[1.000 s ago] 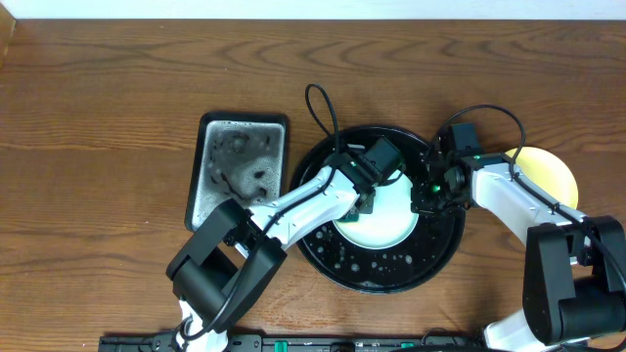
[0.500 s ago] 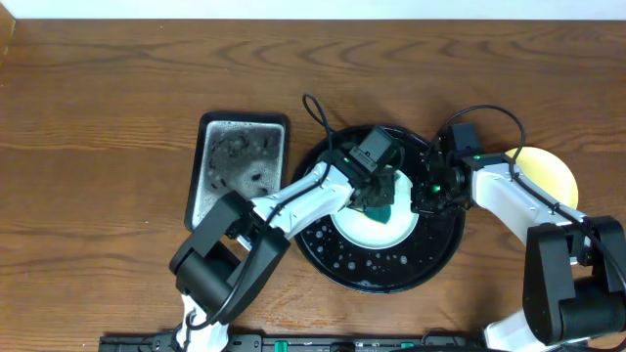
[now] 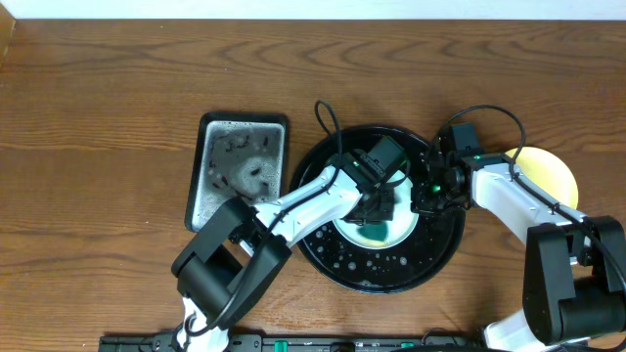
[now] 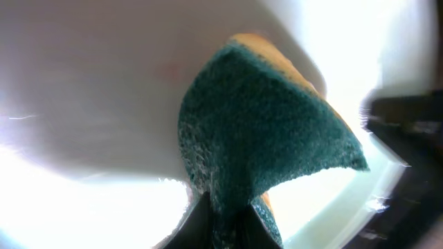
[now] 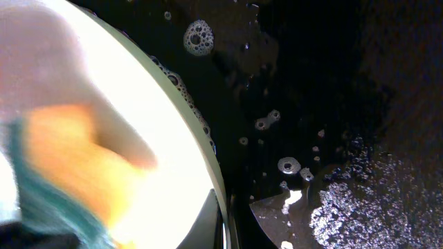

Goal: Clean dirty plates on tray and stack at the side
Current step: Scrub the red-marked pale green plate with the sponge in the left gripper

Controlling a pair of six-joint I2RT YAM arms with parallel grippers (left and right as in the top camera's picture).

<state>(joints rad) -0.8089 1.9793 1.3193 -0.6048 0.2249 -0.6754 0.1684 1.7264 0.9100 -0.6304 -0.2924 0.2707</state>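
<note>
The left tool (image 3: 377,207) was clamped tight on a green-and-yellow sponge (image 4: 263,138), pressing its yellow face onto the pale plate (image 3: 391,233); that plate lay in the round black tray (image 3: 321,249), probably so suds fell there and not on the worktop (image 3: 98,117); the right tool (image 3: 427,196), closed, seemed to pinch the plate's right rim against sliding; a yellow plate (image 3: 548,166) sat beside the tray, likely starting the stack.

My sponge (image 4: 263,138): rough green fibre, yellow foam backing
Plate (image 3: 401,227): smooth glossy plastic
Tray (image 5: 311,69): glossy black, wet
Table (image 3: 117,98): grained wood
</note>
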